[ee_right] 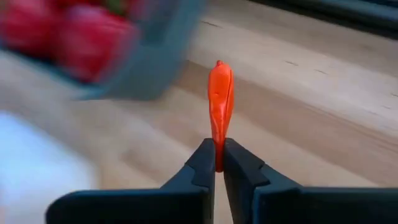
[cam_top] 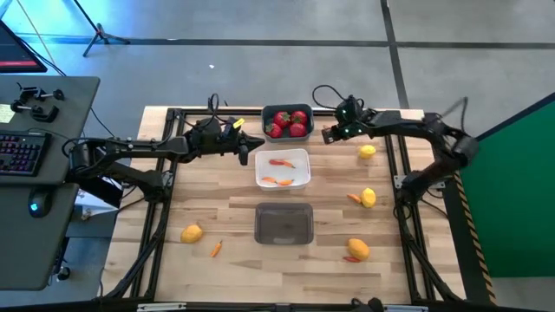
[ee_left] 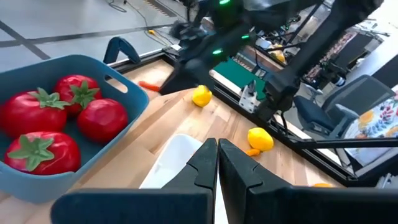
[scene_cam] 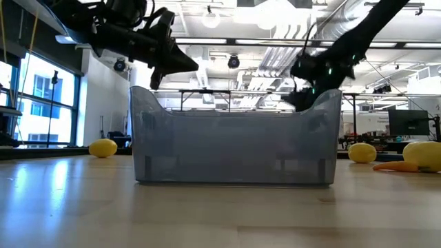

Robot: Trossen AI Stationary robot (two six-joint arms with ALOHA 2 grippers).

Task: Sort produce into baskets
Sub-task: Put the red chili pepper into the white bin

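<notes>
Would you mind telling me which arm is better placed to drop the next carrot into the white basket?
The right. Its gripper is already shut on a carrot, beside the blue basket and near the white basket. The left gripper is shut and empty at the white basket's edge.

1. A keyboard (cam_top: 22, 154) with lit keys sits on a dark desk (cam_top: 52, 104) left of the wooden table (cam_top: 243, 208).
2. A green panel (cam_top: 512, 191) stands along the table's right side.
3. A tripod base (cam_top: 100, 35) rests on the grey floor beyond the desk.
</notes>
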